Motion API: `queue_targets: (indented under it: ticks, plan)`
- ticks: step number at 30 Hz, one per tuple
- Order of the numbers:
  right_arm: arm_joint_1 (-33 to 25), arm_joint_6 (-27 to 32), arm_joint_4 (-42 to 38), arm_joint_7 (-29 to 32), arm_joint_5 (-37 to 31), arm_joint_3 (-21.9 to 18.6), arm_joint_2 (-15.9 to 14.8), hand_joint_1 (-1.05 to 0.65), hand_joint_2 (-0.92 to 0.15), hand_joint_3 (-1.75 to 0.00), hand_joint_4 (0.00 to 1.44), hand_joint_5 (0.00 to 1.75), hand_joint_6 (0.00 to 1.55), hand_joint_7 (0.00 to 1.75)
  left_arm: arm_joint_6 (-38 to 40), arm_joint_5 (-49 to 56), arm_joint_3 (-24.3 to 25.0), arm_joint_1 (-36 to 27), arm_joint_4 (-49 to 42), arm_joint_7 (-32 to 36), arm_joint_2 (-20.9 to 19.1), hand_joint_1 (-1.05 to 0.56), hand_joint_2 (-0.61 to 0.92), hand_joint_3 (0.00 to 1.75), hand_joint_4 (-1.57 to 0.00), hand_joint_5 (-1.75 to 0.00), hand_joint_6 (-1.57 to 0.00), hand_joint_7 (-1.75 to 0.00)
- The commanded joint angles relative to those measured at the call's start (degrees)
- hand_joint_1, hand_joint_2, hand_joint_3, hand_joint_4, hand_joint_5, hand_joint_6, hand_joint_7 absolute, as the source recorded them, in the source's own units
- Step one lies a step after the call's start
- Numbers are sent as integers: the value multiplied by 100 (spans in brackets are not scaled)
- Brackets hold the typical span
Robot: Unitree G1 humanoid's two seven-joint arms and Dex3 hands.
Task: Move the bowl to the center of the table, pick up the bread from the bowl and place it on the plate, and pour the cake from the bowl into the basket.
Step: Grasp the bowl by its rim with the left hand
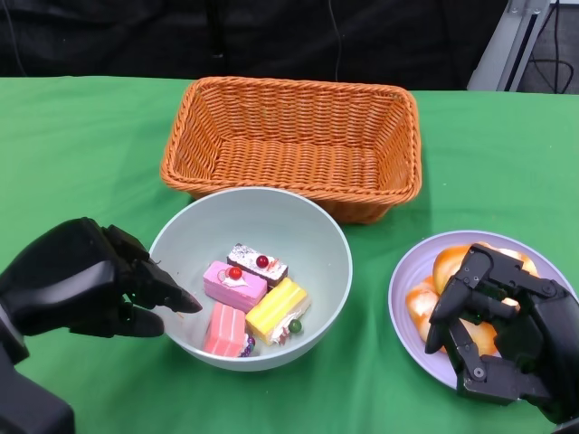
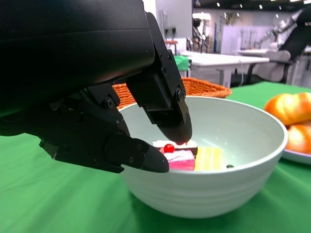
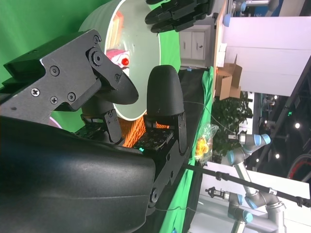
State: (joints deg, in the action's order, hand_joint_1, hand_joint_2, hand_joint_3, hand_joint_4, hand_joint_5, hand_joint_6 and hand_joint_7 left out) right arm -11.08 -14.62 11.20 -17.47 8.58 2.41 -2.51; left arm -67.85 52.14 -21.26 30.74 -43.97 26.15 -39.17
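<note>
Bread (image 1: 452,271) lies on the plate (image 1: 403,289) under the right hand (image 1: 493,316); that hand does not grip it. The left hand (image 1: 90,280) pinches the bowl (image 1: 317,235) rim. Pouring the cake (image 1: 235,285) is judged next: lift and tip toward the basket (image 1: 289,136).

A green cloth (image 1: 81,154) covers the desk. Beyond its far edge, from ten to one o'clock in the head view, hangs a black backdrop (image 1: 271,36), with a grey metal post (image 1: 507,45) leaning at two o'clock. The left wrist view looks past the cloth into a lit hall — a white table (image 2: 228,60) stands well back. In the right wrist view a grey robot arm with blue joints (image 3: 248,145) stands near cardboard boxes (image 3: 226,77) and a white cabinet (image 3: 194,41).
</note>
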Motion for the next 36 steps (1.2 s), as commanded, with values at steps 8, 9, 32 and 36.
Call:
queue_targets:
  ticks: [8, 9, 32, 36]
  plan:
    - [-13, -5, -2, 12, 93, -16, -58, 1, -56, -122, 71, 166, 65, 150, -396, -538, -49, 207, 81, -1109, -409, -55, 83, 0, -78, -4, -76, 0]
    - [-12, -6, -4, 18, 84, -12, -58, 1, -56, -122, 71, 166, 65, 150, -395, -539, -42, 208, 94, -1153, -409, -56, 82, 0, -78, -4, -76, 0]
    - [-70, -42, 16, 52, 86, 27, -57, 0, -55, -122, 71, 167, 64, 152, 767, 1349, -793, 118, 549, 556, -276, -50, 88, 1, -88, -2, -85, -1]
    - [-99, 32, 61, 24, 160, 53, -45, 0, -55, -123, 71, 167, 64, 152, 790, 1448, -1065, 269, 374, 761, -210, -48, 89, 0, -90, -2, -86, -1]
